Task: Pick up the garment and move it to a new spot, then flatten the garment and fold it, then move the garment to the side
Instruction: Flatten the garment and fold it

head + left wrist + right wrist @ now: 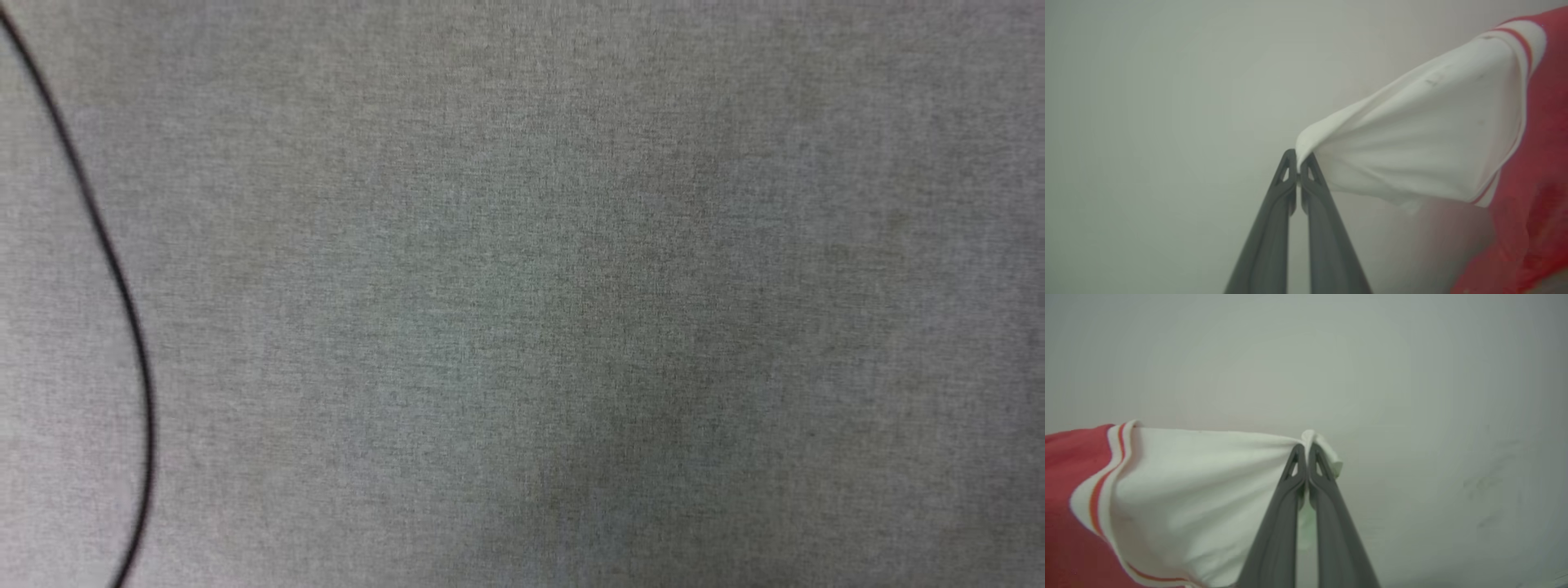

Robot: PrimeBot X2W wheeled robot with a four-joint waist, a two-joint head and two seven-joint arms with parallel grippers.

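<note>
The garment (1425, 139) is a red jersey T-shirt with white sleeves and red-and-white striped seams. In the left wrist view my left gripper (1298, 163) is shut on the tip of one white sleeve, which stretches away to the right toward the red body. My right gripper (1306, 453) is shut on the edge of the other white sleeve of the garment (1200, 498), whose cloth runs off to the left into the red body. Both sleeves are pulled taut in front of a pale grey wall.
The head view looks down on a grey woven table covering (571, 286). A thin black cable (122, 294) curves down its left side.
</note>
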